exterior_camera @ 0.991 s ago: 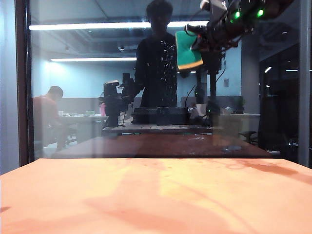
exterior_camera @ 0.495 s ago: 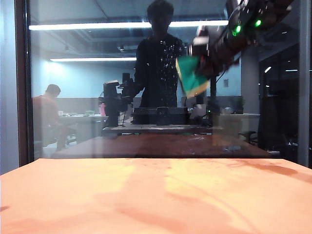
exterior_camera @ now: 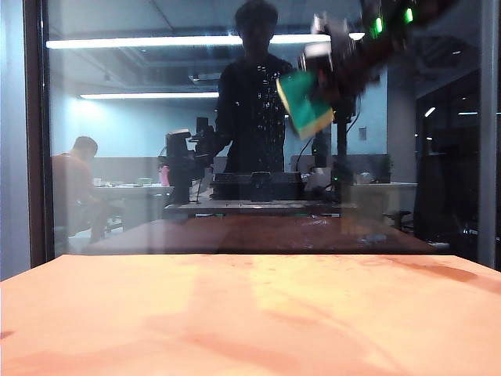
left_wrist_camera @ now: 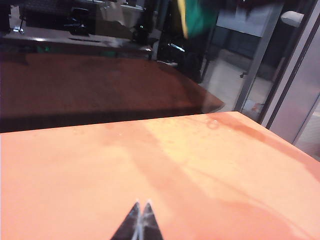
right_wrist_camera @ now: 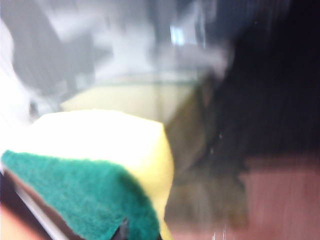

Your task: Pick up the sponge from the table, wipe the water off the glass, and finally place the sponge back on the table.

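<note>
My right gripper (exterior_camera: 333,66) is shut on the sponge (exterior_camera: 304,103) high at the right of the exterior view, holding it tilted against the glass (exterior_camera: 141,157). Whitish water droplets (exterior_camera: 262,98) speckle the pane just left of the sponge. The right wrist view is blurred: the sponge (right_wrist_camera: 100,150) shows pale yellow foam above its green layer, with a dark fingertip of my right gripper (right_wrist_camera: 122,231) on the green. My left gripper (left_wrist_camera: 141,206) is shut and empty, low over the orange table (left_wrist_camera: 75,175). From there the sponge (left_wrist_camera: 199,17) appears far up by the glass.
The table (exterior_camera: 250,313) runs up to the pane. A dark frame edge (exterior_camera: 35,133) stands at the left and a grey post (exterior_camera: 489,133) at the right. The glass mirrors a dark tabletop (exterior_camera: 258,233), a standing figure and office desks.
The right gripper swept the sponge down the glass, then back up a little. The sponge is now more tilted. The left gripper has stayed still.
</note>
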Motion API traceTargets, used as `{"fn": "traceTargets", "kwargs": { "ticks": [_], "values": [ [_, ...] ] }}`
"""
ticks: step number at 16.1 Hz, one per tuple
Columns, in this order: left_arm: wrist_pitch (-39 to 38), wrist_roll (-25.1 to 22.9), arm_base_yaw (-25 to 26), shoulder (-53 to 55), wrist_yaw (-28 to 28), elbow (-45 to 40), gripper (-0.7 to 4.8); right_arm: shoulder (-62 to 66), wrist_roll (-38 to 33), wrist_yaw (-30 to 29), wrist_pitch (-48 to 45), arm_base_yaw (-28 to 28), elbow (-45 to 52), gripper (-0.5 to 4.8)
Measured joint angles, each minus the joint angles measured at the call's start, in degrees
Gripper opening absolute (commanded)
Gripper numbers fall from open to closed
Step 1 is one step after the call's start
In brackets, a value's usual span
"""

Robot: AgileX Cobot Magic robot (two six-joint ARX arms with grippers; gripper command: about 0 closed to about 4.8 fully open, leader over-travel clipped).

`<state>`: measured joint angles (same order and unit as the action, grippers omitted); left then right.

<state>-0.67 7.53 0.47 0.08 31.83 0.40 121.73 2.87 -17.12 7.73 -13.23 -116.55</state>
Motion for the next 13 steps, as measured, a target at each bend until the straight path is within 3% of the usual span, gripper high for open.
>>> {"fn": "traceTargets", "kwargs": {
  "ticks": [4,8,13],
  "values": [
    [0.0,0.0,0.0,0.0,0.0,0.0,-0.06,-0.24,-0.02,0.0,3.15,-0.42,-8.31,-0.06],
    [0.02,0.0,0.0,0.0,-0.02,0.0,-0.06,1.86,-0.02,0.39,4.33,-2.16,-8.66,-0.06],
    [0.0,0.0,0.0,0.0,-0.09,0.0,-0.06,9.64,-0.02,0.31,14.01,-2.75,-8.55,-0.06]
  ]
}}
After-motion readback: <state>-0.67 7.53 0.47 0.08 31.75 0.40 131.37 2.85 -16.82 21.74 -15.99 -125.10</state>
